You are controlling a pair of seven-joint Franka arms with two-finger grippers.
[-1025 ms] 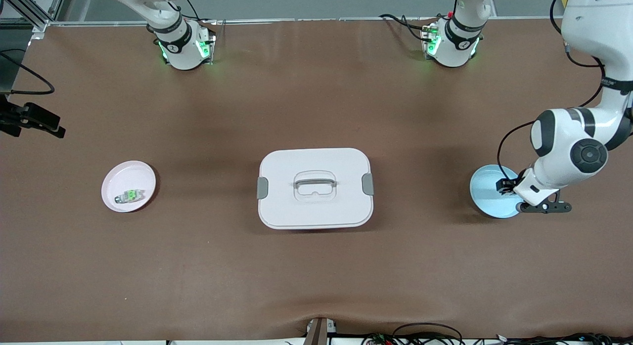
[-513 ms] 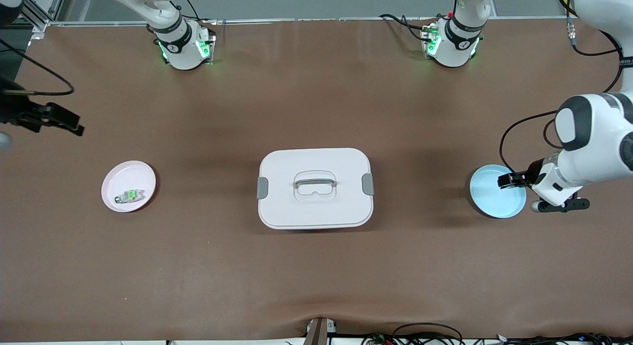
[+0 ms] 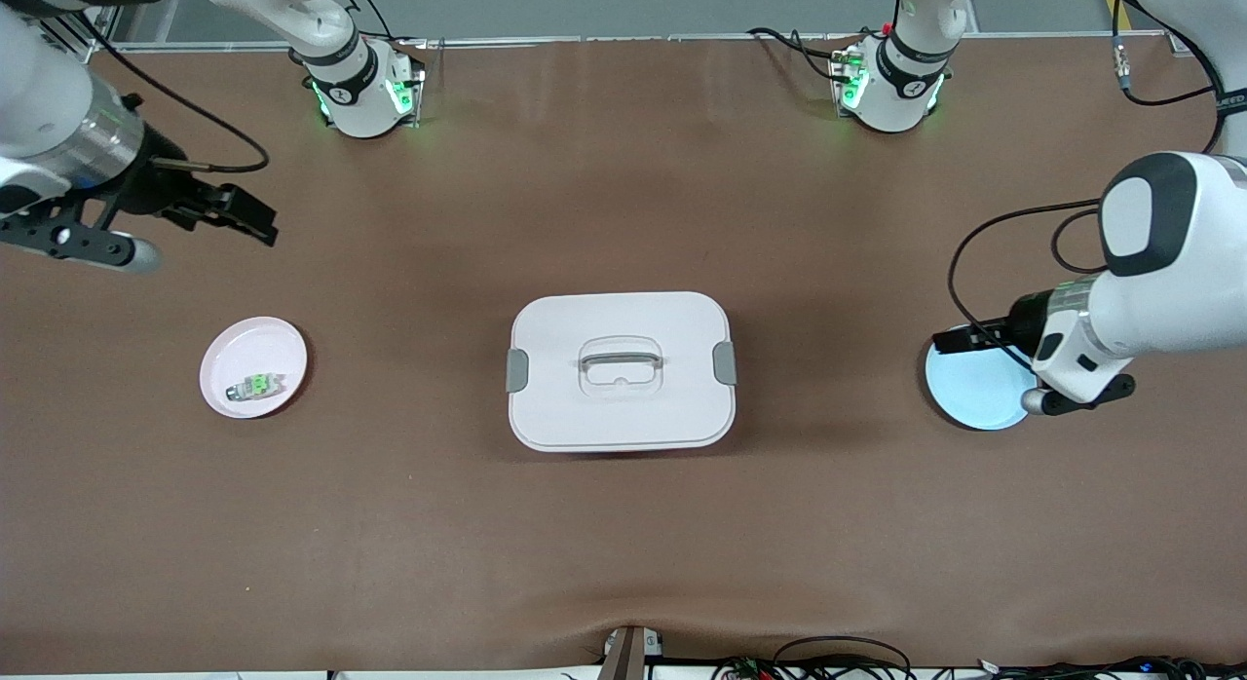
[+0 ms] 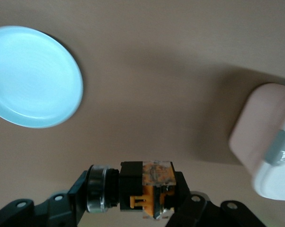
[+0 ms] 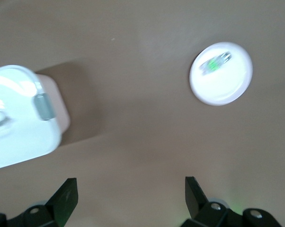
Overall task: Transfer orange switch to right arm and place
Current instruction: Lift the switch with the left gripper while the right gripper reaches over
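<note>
Brown table carries three items in a row across its middle: a pink plate toward the right arm's end, a white lidded box with grey side latches at the centre, and a light blue plate toward the left arm's end. Pink plate holds a small clear part with a green centre. Left gripper hangs over the light blue plate's edge; the left wrist view shows its jaws clamped on the orange switch, a black and orange block with a silvery ring at one end, held off the table. Light blue plate is bare in that view. Right gripper is in the air over bare table near the right arm's end, between that arm's base and the pink plate, jaws spread wide with nothing between them
</note>
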